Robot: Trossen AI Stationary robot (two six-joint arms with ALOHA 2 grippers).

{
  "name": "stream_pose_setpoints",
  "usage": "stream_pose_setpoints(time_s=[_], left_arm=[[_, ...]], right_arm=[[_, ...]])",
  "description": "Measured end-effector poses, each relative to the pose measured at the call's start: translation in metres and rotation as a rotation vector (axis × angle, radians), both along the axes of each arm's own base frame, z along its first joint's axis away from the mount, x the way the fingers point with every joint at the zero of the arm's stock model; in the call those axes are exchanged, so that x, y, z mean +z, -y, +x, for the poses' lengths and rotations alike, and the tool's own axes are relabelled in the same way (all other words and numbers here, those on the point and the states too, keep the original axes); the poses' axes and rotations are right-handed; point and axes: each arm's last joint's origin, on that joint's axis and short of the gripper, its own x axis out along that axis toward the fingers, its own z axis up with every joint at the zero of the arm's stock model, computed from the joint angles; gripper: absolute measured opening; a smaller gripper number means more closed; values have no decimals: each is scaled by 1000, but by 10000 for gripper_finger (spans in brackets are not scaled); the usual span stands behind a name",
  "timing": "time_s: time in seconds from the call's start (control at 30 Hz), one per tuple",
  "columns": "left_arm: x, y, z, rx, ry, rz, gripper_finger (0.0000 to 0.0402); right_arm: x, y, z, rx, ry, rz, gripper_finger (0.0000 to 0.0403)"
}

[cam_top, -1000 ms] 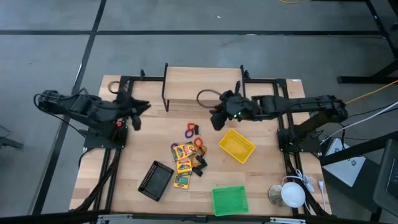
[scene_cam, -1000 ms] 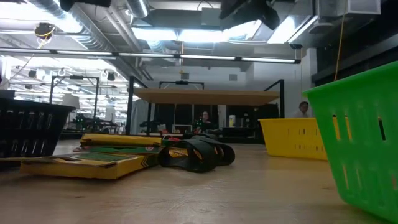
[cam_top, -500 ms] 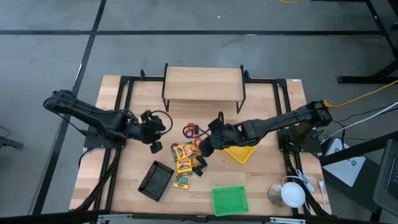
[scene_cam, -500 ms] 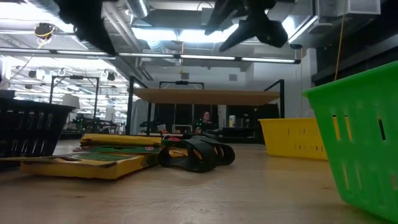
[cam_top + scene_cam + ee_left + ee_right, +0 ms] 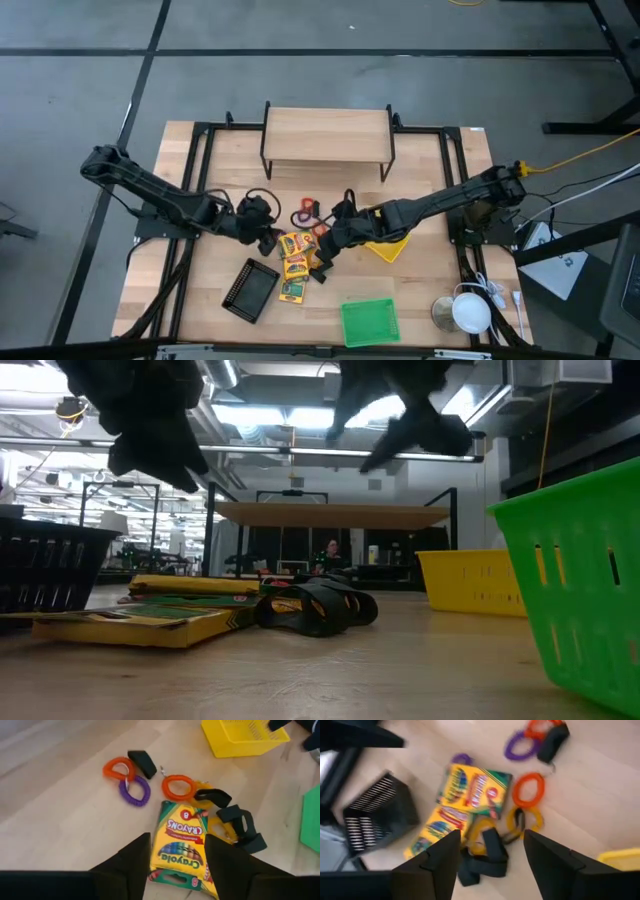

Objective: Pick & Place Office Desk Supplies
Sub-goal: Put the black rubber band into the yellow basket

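The office desk supplies lie in a pile at the table's middle. It holds yellow crayon boxes (image 5: 293, 266) (image 5: 181, 845), black clips (image 5: 321, 266) (image 5: 481, 856), and orange (image 5: 178, 787), purple (image 5: 135, 790) and yellow (image 5: 520, 821) rings. My left gripper (image 5: 177, 839) hovers open above the far crayon box, one finger on either side of it in the left wrist view. My right gripper (image 5: 492, 834) hovers open above the black clips and a yellow ring. In the low view both grippers (image 5: 150, 420) (image 5: 400, 410) hang well above the table.
A black mesh tray (image 5: 250, 290) lies left of the pile. A yellow bin (image 5: 390, 245) stands right of the pile, partly under my right arm. A green bin (image 5: 369, 322) sits at the near edge. A wooden shelf (image 5: 328, 135) stands at the far side, and a white object (image 5: 468, 312) at the near right corner.
My left gripper has swung from the far left toward the table's middle and near side, ending over the pile's left side. My right gripper has come from beside the shelf toward the near left, past the yellow bin, to over the pile. Both have come down.
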Motion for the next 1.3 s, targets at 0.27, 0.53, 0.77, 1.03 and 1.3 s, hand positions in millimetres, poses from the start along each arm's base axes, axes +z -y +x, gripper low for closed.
stream_pose_setpoints(time_s=[0.27,0.53,0.77,1.03,1.3], left_arm=[[-23,20,6,27,-80,-124,195],[-34,39,3,54,-105,-189,193],[-34,43,1,63,-102,-202,191],[-34,43,1,66,-101,-199,191],[-34,42,0,68,-106,-193,189]], right_arm=[[-44,7,19,11,-125,78,187],[-62,6,25,26,-160,70,175],[-63,6,27,22,-146,69,165],[-91,3,38,41,-173,143,157],[-95,11,41,12,-177,153,144]])
